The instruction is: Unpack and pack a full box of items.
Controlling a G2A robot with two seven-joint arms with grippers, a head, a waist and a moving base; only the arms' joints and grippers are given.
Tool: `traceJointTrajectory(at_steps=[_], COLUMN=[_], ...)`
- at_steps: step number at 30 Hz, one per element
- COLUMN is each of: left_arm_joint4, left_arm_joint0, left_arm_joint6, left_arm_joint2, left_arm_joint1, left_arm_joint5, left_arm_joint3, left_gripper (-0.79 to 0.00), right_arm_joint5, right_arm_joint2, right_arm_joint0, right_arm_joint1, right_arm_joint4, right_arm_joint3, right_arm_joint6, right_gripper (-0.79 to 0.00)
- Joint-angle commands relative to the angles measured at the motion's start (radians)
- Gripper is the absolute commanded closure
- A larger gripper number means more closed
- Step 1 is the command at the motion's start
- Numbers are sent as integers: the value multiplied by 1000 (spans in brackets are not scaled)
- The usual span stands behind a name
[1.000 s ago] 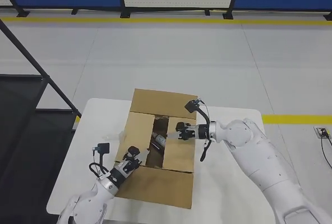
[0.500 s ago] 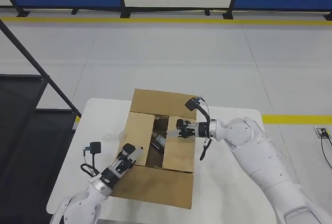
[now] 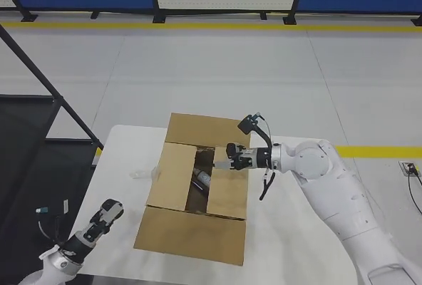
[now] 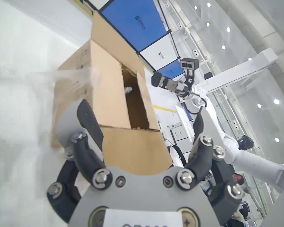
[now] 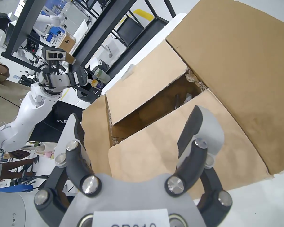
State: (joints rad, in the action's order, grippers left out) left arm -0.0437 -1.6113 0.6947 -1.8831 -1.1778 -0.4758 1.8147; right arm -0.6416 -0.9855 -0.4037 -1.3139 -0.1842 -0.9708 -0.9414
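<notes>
- A white table [image 3: 289, 235] is seen, with the cardboard box [image 3: 174, 178] standing near its middle. The far and near flaps are folded outward, and the two side flaps are lowered with a gap between them.
- The right gripper [image 3: 222, 164] is held over the far end of that gap, by the right flap's inner edge. Its fingers are spread and nothing is grasped.
- The left gripper [image 3: 112, 209] is held by the table's near left edge, well apart from the box. Its fingers are likewise spread and empty.
- Items [image 3: 200, 179] are seen through the gap, inside the box, but they cannot be told apart.
- A strip of clear plastic [image 3: 144, 172] is seen sticking out from the top edge of the box's left wall.
</notes>
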Motion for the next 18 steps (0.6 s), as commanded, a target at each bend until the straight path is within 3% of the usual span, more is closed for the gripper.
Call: traceJointTrajectory(at_steps=[1,10,18], left_arm_joint4=[-41,-169,-250], left_arm_joint0=[-14,-2,15], left_arm_joint6=[115,473,592], left_arm_joint2=[-11,14,47], left_arm_joint1=[9,41,58], left_arm_joint5=[-9,-42,-54], left_arm_joint3=[-25,-71,-74], left_gripper=[-785,-785,-785], right_arm_joint5=[31,148,343], right_arm_joint2=[-13,-98,-117], right_arm_joint0=[-18,-55,-86], right_arm_joint1=[2,16,13], right_arm_joint4=[0,-66,-149], right_arm_joint3=[-6,2,15], right_arm_joint6=[60,359,562], right_gripper=[-785,-785,-785])
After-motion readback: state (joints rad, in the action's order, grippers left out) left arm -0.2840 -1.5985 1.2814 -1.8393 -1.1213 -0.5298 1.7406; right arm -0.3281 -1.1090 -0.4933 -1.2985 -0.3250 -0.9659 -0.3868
